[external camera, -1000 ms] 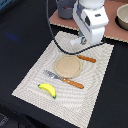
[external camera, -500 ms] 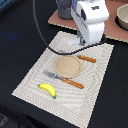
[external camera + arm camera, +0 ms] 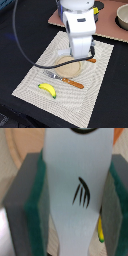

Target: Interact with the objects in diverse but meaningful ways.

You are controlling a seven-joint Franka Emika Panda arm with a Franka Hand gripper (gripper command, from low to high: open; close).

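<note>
The gripper (image 3: 75, 203) pinches a white tool (image 3: 77, 188) over the round plate (image 3: 65, 66), hiding its back edge; the banana (image 3: 47, 89) lies lower left; an orange-handled fork (image 3: 65, 80) lies between them.

A black tabletop (image 3: 20, 55) carries a pale woven placemat (image 3: 95, 87) in the middle and a reddish-brown board (image 3: 107, 27) at the far right.

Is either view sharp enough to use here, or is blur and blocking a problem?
Exterior view: soft but readable, the banana and plate show, though the arm hides the gripper. Wrist view: a white tool between the green pads is close and blurred, filling the frame.
</note>
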